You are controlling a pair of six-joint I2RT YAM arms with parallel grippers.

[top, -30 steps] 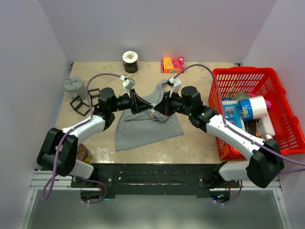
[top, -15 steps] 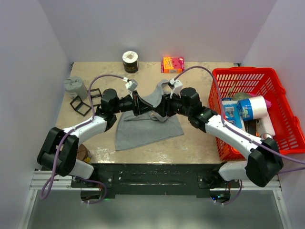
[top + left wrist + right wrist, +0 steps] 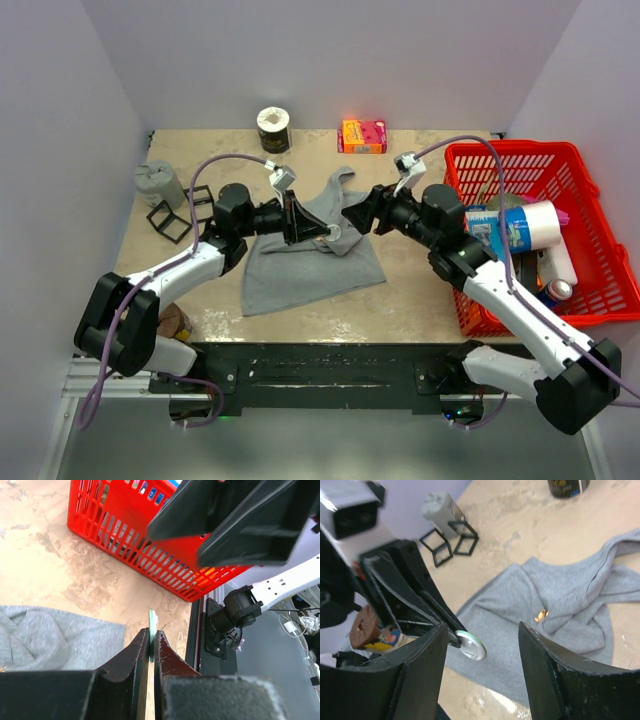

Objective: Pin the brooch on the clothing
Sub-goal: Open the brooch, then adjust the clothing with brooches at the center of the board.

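Observation:
The brooch (image 3: 470, 645) is a small round disc with a silver back and a green rim. A thin pin wire sticks out beside it in the left wrist view. My left gripper (image 3: 322, 231) is shut on the brooch (image 3: 151, 617) edge-on and holds it above the clothing (image 3: 300, 270), a grey tank top spread on the table. My right gripper (image 3: 481, 625) is open, its fingers (image 3: 358, 212) just right of the disc and apart from it. A tiny orange fleck (image 3: 540, 614) sits on the clothing (image 3: 560, 590) below.
A red basket (image 3: 590, 250) with bottles and packets stands at the right edge. A pink-orange box (image 3: 362, 135) and a dark roll (image 3: 273, 128) sit at the back. A grey lump (image 3: 158, 183) and black frames (image 3: 175, 215) lie at the left.
My right gripper has opened, let go of the brooch and drawn back to the right. The left gripper still holds the brooch in about the same place.

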